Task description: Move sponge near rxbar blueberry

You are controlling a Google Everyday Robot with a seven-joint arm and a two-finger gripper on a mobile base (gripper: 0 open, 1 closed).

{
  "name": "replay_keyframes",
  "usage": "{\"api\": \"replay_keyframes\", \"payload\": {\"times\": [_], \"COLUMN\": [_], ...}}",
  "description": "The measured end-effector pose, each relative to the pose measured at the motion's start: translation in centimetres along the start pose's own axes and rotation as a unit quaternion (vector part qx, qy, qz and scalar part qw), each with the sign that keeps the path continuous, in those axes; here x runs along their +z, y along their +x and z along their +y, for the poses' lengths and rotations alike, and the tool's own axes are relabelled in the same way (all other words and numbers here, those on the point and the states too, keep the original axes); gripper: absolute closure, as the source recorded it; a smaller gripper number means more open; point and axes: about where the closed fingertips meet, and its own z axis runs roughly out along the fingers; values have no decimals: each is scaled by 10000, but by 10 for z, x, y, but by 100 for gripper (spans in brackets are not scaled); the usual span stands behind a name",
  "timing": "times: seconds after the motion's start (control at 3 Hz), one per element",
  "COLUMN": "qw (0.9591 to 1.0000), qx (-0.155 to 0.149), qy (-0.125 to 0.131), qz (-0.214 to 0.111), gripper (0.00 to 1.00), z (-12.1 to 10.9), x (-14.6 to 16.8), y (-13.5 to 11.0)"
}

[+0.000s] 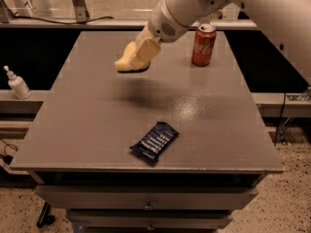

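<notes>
My gripper hangs above the far middle of the grey table, reaching in from the upper right. It is shut on the pale yellow sponge, which sticks out to the lower left of the fingers and is held clear of the tabletop, with its shadow below. The rxbar blueberry, a dark blue wrapper with white lettering, lies flat and slanted near the table's front edge, well in front of the sponge.
A red soda can stands upright at the far right of the table, just right of the gripper. A white pump bottle stands on a low ledge left of the table. Drawers run below the front edge.
</notes>
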Motion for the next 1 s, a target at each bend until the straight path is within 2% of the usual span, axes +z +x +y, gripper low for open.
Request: {"api": "replay_keyframes", "payload": {"times": [0.67,1.0], "qw": [9994,9985], "qx": [198,365], "qy": [-12,-62], "qz": [297,393], "gripper": [100,100], "z": [33,49], "x": [-46,-56], "y": [56,88]}}
